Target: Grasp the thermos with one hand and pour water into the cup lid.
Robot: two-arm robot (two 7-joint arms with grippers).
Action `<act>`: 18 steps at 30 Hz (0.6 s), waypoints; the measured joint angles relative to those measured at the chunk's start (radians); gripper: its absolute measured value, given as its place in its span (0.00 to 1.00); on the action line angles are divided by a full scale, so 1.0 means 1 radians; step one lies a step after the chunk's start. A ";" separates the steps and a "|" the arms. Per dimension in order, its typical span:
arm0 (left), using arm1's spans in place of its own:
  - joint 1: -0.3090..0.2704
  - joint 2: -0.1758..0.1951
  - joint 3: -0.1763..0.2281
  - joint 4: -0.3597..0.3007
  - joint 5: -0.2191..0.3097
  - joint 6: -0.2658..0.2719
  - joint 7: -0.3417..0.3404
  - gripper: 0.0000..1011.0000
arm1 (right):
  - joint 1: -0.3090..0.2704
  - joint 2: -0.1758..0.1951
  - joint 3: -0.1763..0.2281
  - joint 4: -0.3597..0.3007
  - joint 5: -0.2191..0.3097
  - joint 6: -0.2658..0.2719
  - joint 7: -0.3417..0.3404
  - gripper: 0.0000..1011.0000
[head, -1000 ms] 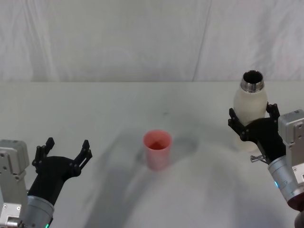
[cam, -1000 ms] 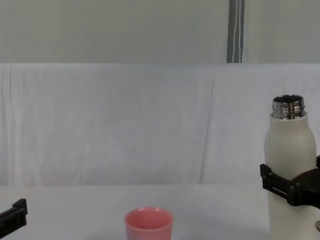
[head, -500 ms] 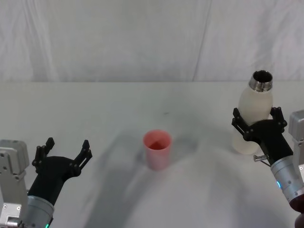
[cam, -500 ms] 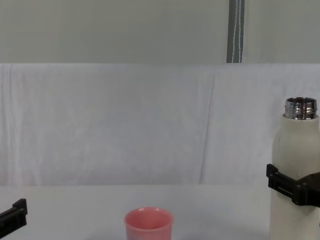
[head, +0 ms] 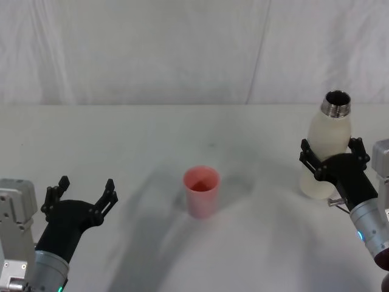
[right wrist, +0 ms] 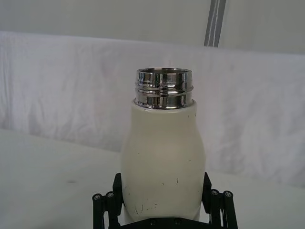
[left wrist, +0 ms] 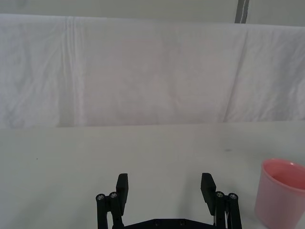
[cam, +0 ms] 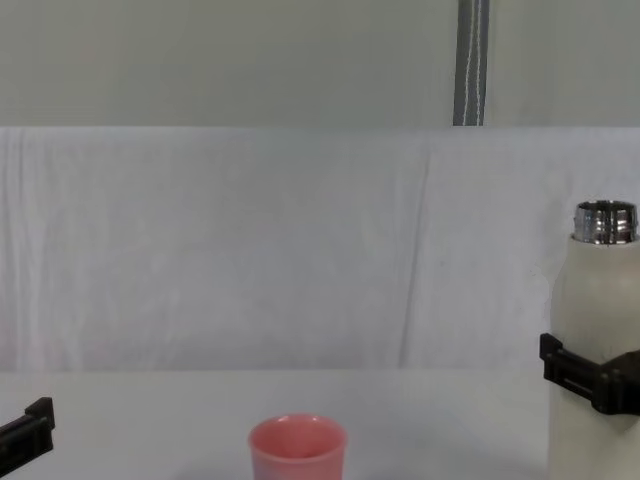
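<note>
Right claw (head: 331, 159) clamped around the lower body of the thermos (head: 325, 146), one black finger on each side of the cream-white wall. Thermos upright at the right side of the counter (head: 182, 128), well to the right of the cup lid (head: 201, 191), steel threaded neck open at the top. Whether its base touches the counter or sits just above it: cannot tell. From the right wrist view, thermos (right wrist: 163, 167) held square between the two fingers (right wrist: 107, 202), a few small dark marks low on its white body. In the chest view, thermos (cam: 597, 330) at the far right edge, a black finger of the right claw (cam: 590, 378) across its middle.

Cup lid upright near the centre of the counter, pink, mouth up, alone with nothing touching it; also low in the middle of the chest view (cam: 297, 448).

Left claw (head: 82, 198) open at the near left, fingers spread wide, gripping nothing, well apart from the cup lid. In the left wrist view, both fingers of the left claw (left wrist: 164, 188) apart above bare counter, cup lid (left wrist: 280, 193) off to one side.

White cloth backdrop (head: 182, 48) along the far edge of the counter.
</note>
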 joint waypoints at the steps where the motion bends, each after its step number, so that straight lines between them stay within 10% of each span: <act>1: 0.000 0.000 0.000 0.000 0.000 0.000 0.000 0.99 | 0.001 -0.001 0.001 0.004 0.002 -0.001 0.000 0.94; 18: 0.000 0.000 0.000 0.000 0.000 0.000 0.000 0.99 | 0.014 -0.005 0.006 0.044 0.021 -0.011 0.000 0.94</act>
